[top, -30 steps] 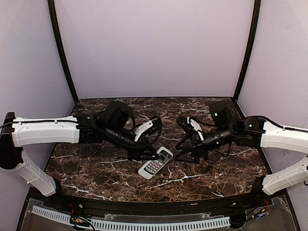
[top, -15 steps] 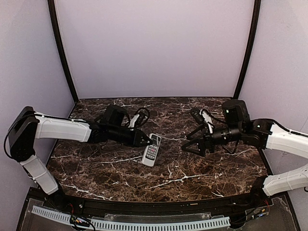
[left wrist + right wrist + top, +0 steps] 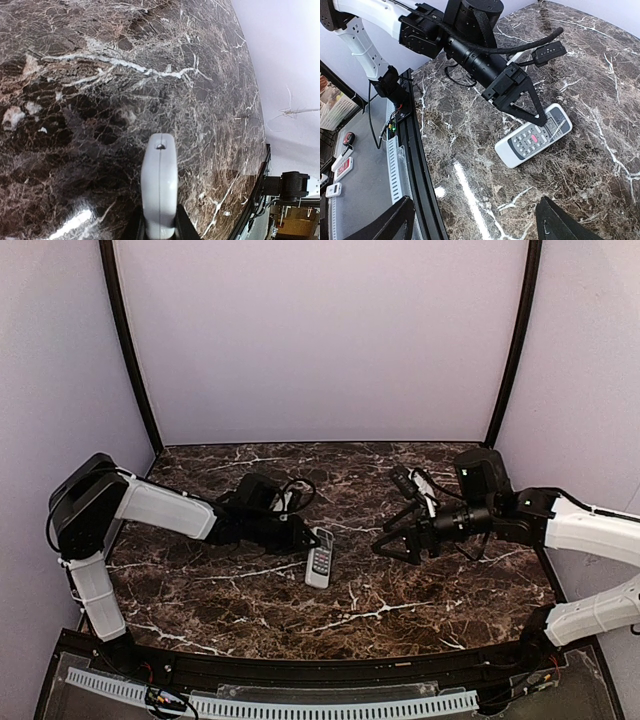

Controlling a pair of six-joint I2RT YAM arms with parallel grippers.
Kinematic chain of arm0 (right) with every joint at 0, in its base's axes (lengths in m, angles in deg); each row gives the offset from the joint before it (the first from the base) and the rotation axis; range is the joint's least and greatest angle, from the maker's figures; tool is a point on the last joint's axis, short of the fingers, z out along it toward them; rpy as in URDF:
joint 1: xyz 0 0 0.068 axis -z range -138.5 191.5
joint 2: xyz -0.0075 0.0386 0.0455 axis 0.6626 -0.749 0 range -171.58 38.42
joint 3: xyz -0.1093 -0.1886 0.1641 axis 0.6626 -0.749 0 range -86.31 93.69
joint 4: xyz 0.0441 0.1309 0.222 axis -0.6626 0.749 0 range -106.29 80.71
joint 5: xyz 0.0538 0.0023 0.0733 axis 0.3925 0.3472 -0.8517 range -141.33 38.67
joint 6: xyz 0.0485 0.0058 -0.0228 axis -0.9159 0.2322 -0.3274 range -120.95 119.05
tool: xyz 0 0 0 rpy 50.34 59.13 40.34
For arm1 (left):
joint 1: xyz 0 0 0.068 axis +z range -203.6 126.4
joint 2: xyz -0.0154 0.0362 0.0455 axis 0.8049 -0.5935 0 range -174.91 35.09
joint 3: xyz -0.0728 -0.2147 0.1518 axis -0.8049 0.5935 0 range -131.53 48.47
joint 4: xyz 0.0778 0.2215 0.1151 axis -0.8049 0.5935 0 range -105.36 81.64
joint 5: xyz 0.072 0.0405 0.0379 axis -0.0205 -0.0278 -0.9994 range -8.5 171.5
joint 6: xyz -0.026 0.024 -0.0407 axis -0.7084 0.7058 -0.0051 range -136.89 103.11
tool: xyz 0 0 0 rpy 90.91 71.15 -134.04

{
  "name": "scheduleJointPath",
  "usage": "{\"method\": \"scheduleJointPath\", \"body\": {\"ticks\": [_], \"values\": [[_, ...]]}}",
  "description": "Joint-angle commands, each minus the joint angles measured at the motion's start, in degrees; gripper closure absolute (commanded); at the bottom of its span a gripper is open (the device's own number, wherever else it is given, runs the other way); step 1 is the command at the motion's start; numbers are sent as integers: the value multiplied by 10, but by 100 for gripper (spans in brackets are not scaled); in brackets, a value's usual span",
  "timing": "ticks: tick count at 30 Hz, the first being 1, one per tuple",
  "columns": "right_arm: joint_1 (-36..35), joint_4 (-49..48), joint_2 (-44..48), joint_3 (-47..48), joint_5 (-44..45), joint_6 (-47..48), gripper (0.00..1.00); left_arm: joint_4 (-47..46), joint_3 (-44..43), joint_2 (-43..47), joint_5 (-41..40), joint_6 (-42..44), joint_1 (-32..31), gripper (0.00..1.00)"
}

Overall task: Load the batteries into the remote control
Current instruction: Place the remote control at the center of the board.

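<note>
Basically pinching the remote control's (image 3: pixel 320 560) 12 o'clock end in left gripper (image 3: pixel 307 537), probably for setting down face up, with right gripper (image 3: pixel 391 539) splayed empty at 3 o'clock.

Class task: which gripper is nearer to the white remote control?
Left. The left gripper pinches the remote control at its display end; the right gripper hangs open, apart on its right.

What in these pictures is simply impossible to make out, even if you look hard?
- The batteries: none shows in any view; whether they sit inside the remote is hidden.
- The remote's back: it faces the table, so no view shows it.
- Button labels: too small in every view.
- Fingers of the left gripper: mostly cut off by the left wrist view's bottom edge.
</note>
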Motion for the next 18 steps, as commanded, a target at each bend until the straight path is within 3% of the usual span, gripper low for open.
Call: {"method": "scheduleJointPath", "body": {"ticks": [1,5,11,18], "values": [[4,-25,-5,-7,-8,-4,18,-11,-25,-24,-16,-23,10,99],[4,-28,-1,-10,-8,-4,17,6,-37,-43,-4,-27,18,94],[4,-29,-3,-13,-8,-1,17,39,-44,-50,-1,-13,24,79],[4,-28,-2,-13,-9,-1,17,79,-57,-57,-16,-5,29,70]]}}
